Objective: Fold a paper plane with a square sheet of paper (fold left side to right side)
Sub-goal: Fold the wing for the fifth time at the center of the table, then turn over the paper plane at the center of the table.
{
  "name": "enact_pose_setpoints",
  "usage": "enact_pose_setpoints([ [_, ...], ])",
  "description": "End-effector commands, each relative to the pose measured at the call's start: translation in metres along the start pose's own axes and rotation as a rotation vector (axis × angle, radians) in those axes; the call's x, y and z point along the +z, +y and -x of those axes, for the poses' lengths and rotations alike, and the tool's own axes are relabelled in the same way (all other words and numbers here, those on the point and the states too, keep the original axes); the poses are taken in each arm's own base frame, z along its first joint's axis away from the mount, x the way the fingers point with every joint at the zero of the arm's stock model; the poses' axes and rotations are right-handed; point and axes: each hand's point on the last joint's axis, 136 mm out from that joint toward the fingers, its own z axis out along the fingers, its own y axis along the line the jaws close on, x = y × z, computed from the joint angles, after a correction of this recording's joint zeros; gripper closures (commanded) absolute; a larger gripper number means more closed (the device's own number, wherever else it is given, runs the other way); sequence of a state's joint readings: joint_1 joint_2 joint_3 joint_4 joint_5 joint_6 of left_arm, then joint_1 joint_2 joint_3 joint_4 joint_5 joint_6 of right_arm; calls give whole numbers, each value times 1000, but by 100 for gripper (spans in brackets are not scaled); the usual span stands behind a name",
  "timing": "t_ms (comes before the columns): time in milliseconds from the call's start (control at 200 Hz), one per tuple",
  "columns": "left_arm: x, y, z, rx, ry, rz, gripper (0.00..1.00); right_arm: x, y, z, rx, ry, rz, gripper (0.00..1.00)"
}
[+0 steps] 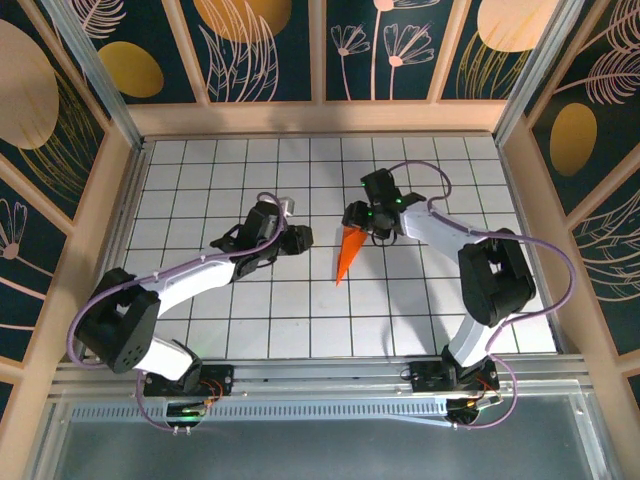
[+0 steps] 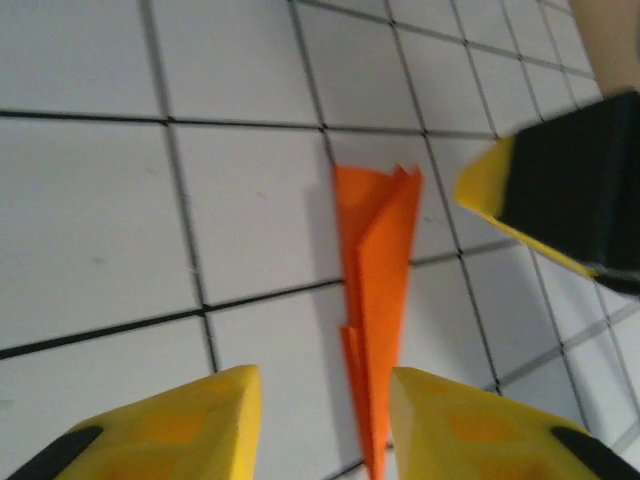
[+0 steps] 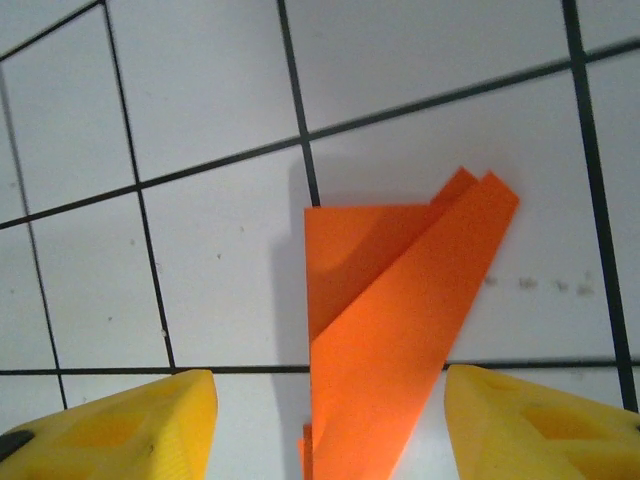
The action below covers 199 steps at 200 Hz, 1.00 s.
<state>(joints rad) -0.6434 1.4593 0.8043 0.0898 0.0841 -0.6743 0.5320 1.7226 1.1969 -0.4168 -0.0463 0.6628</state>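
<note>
On the surface [image 1: 200, 320], lift left tool [image 2: 322, 385] and right tool [image 3: 330, 385] (both spread, pinching nothing) straight up off the paper plane [image 1: 346, 255], never dragging its creases.

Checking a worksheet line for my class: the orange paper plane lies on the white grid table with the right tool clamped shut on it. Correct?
No. In the right wrist view the right tool stands open, not clamped, straddling the paper plane lying on the white grid table.

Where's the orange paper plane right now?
Top view: the paper plane lies on the table near its middle, wide end by the right claw, left claw apart on its left.
</note>
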Motion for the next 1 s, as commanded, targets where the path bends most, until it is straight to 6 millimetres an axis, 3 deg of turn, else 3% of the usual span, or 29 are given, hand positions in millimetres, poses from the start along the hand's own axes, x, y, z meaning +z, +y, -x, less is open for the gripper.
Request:
enact_pose_setpoints([
  [0, -19, 36, 22, 20, -141, 199, 58, 1, -14, -7, 89, -12, -206, 37],
  [155, -46, 58, 31, 42, -244, 309, 46, 12, -7, -13, 128, 2, -345, 39],
  [445, -85, 85, 31, 82, -348, 418, 36, 33, -10, -27, 160, 51, -476, 46],
  [991, -85, 93, 26, 94, -338, 444, 35, 55, -13, -37, 130, 105, -519, 49],
])
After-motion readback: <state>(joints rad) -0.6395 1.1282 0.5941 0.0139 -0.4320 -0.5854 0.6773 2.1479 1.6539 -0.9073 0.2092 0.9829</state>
